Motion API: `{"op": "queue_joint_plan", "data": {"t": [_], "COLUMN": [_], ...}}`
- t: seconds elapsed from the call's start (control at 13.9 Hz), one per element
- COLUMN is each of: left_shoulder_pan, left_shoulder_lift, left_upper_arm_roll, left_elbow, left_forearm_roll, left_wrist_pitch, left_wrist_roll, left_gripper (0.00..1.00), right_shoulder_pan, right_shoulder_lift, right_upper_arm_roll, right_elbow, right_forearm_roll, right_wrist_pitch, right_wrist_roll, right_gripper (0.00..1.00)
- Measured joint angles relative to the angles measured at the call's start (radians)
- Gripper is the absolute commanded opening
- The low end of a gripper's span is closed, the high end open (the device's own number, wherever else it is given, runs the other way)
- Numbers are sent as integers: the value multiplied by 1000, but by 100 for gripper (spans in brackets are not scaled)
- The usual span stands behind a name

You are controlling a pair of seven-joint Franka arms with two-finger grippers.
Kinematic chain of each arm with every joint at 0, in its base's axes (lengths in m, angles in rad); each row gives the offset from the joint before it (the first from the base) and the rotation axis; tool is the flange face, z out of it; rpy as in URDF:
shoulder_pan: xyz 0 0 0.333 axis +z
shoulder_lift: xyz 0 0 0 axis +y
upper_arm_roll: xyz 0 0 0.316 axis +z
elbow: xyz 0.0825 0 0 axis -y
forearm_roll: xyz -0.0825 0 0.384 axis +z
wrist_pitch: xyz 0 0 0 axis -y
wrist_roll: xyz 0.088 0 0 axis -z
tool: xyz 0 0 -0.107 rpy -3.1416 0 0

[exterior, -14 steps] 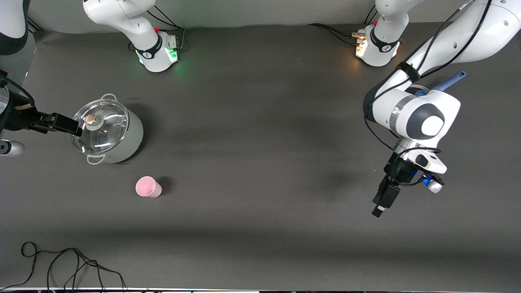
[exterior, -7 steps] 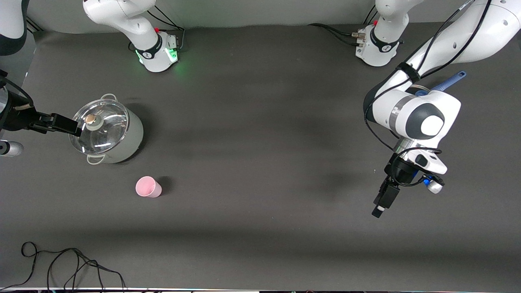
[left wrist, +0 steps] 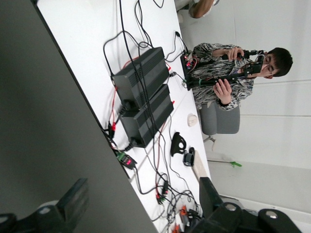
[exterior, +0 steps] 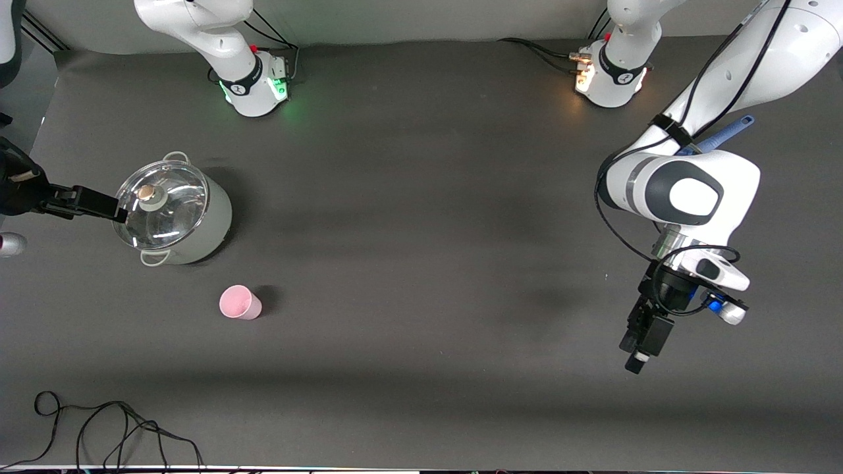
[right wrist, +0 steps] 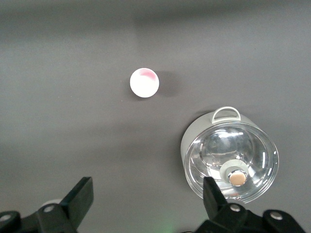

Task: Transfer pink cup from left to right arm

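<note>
Right hand, arm cut off, hovers beside pot.

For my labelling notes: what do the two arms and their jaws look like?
Both arms are white. The left arm has dark-grey joint patches, black cables and a silver wrist band; its base glows orange, the right arm's green. Both have black jaws.

Left gripper raised, jaws apart, right gripper raised, jaws apart
</note>
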Motion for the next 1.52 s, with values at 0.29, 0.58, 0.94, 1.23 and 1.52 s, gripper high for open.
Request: {"op": "queue_joint_plan", "data": {"t": [0.29,0.58,0.94,1.23,1.52], "left_shoulder_pan": [-50,-100,-93,-92,-112], "left_shoulder_lift": [-161,-335,-425,-452,-523], "left_upper_arm_roll": [245,523,627,626,614], "left_elbow": [-52,-91,-13,130,130], "left_forearm_roll": [225,652,1196,1269,1278], "left_wrist_pitch": [-442,-1034,-1476,-1725,-1796], "left_wrist_roll": [-327,-454,-464,-464,-464], "left_gripper": [100,100,100,100,100], "right_shoulder_pan": [-1,-30,-92,-107,-178], "right_shoulder_lift": [0,-10,-112,-253,-344], "right_upper_arm_roll": [7,22,83,115,206], "right_elbow": [0,-7,-154,-366,-488], "right_forearm_roll": [0,0,-15,-20,-20], "right_wrist_pitch": [-1,-6,70,205,314], "right_wrist_roll": [0,0,0,0,0], "right_gripper": [100,100,100,100,100]}}
